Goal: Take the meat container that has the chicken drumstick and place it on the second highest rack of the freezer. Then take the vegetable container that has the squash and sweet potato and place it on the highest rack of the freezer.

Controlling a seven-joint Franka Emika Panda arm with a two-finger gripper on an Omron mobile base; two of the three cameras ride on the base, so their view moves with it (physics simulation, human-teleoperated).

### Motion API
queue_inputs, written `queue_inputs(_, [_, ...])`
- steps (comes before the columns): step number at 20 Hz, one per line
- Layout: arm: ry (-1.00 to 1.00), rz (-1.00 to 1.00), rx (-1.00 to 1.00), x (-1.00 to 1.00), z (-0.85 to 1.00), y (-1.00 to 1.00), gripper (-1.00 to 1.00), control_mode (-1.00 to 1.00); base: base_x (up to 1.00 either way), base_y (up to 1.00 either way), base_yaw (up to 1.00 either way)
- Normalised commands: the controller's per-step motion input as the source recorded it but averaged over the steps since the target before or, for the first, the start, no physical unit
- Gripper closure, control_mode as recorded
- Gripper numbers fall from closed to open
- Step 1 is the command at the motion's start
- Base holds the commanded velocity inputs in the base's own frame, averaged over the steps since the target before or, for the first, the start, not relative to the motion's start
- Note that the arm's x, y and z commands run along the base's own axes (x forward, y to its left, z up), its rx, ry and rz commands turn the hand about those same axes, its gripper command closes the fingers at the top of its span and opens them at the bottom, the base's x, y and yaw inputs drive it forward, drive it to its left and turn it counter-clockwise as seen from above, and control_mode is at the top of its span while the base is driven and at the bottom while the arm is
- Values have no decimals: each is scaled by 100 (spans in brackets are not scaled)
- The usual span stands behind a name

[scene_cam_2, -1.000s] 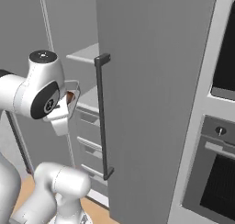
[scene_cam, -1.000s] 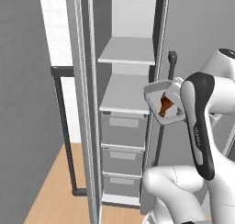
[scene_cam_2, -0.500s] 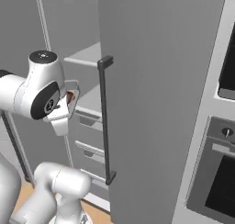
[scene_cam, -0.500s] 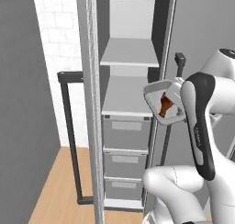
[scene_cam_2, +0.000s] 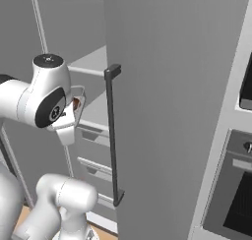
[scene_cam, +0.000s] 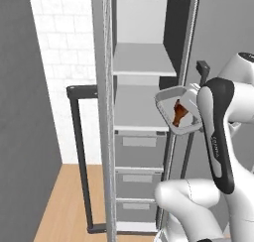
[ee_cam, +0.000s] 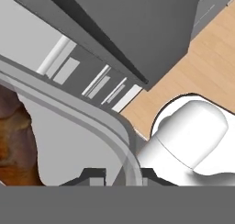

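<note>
Closer now: the base has driven nearer the open freezer (scene_cam: 144,112), so both base views have shifted, while the carried container sits the same against the arm.

Freezer interior ahead, highest rack (scene_cam: 143,62) above, second highest rack (scene_cam: 136,112) just over the grey drawers (scene_cam: 139,148). The meat container (scene_cam: 177,109), held up tilted in the gripper (ee_cam: 120,175), is still well short of that lower shelf's front edge; the jaws pinch its rim. Level it, clear the door frame, then slide in low so the chicken drumstick (scene_cam: 179,115) does not roll.
</note>
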Motion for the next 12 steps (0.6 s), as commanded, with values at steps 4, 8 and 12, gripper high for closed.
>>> queue_inputs(4, [0, 0, 0, 0, 0, 0, 100, 100, 43, 43, -9])
queue_inputs(8, [0, 0, 0, 0, 0, 0, 100, 100, 60, 4, -15])
queue_inputs(12, [0, 0, 0, 0, 0, 0, 100, 100, 49, 5, -15])
